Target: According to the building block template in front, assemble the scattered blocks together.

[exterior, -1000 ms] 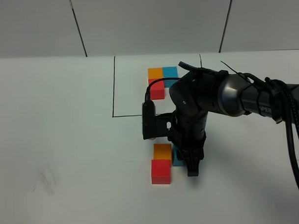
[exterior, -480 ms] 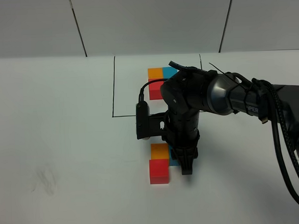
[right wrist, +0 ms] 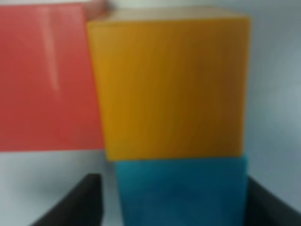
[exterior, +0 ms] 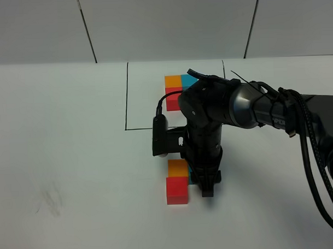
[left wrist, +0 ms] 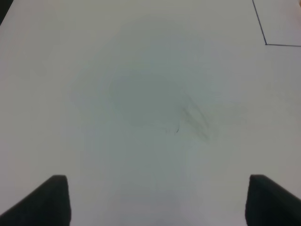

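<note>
Since the earlier frame, my right gripper (right wrist: 171, 200) slid the blue cube (right wrist: 181, 190) left against the orange cube (exterior: 178, 168). Its jaws stood parted, releasing. The L looked matched.

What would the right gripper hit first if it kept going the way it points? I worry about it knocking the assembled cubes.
Probably the blue cube, which sits between the right gripper's fingers, with the orange cube touching just beyond it.

Right tool (exterior: 206, 190) points down, fingers parted; left tool (left wrist: 155, 200) spread wide.
</note>
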